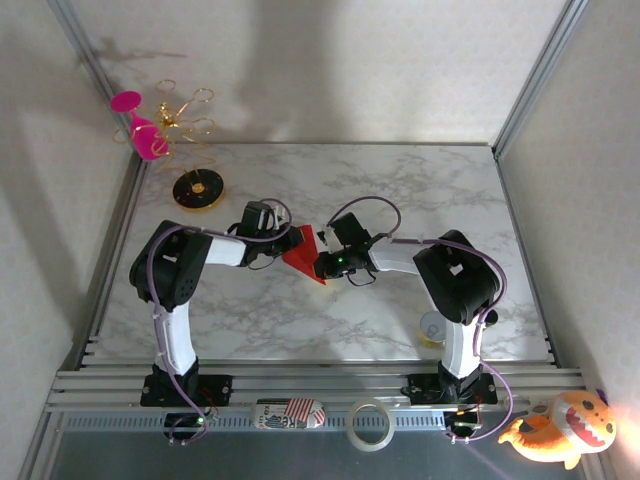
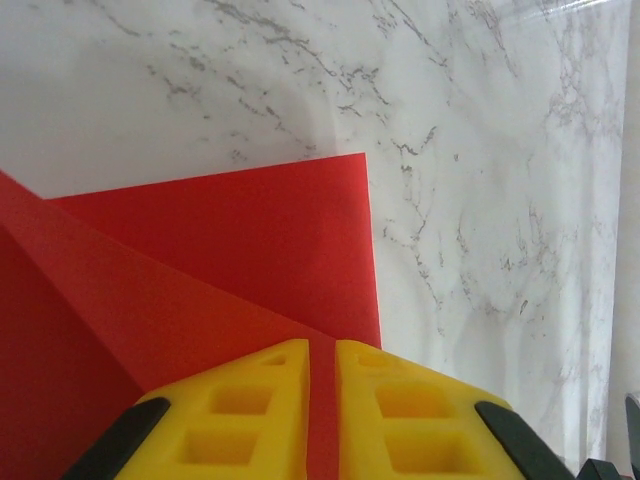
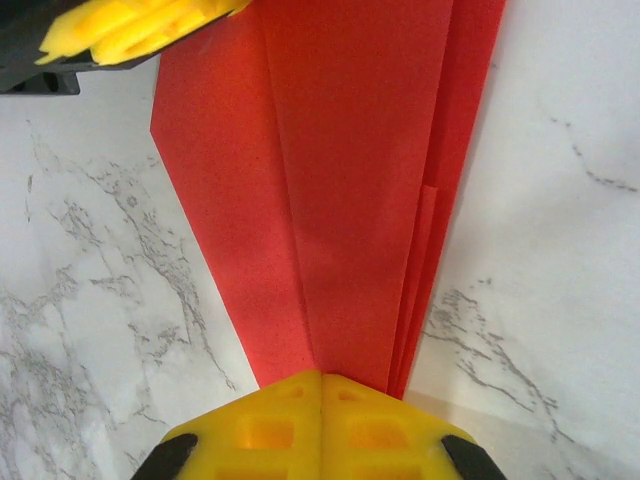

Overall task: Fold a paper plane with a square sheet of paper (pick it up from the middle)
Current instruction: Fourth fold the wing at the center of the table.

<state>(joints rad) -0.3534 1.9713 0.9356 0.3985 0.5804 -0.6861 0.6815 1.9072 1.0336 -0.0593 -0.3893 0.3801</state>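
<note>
The paper plane point(image 1: 303, 258) is bright red paper folded to a long narrow shape, lying mid-table between both arms. My left gripper point(image 1: 292, 243) sits at its wide end. In the left wrist view the yellow fingers point(image 2: 322, 345) stand almost together, with red paper point(image 2: 230, 250) showing in the thin slit and a creased flap rising toward them. My right gripper point(image 1: 322, 266) is at the pointed nose. Its fingers point(image 3: 321, 378) are shut tight with the tips down on the narrow end of the paper point(image 3: 340, 180). The left fingers point(image 3: 140, 25) show at the wide end.
A pink wine glass point(image 1: 148, 135) hangs on a gold wire stand point(image 1: 197, 188) at the back left. A small round object point(image 1: 432, 328) lies by the right arm's base. A tape roll point(image 1: 368, 424) and a plush toy point(image 1: 560, 430) sit off the near edge.
</note>
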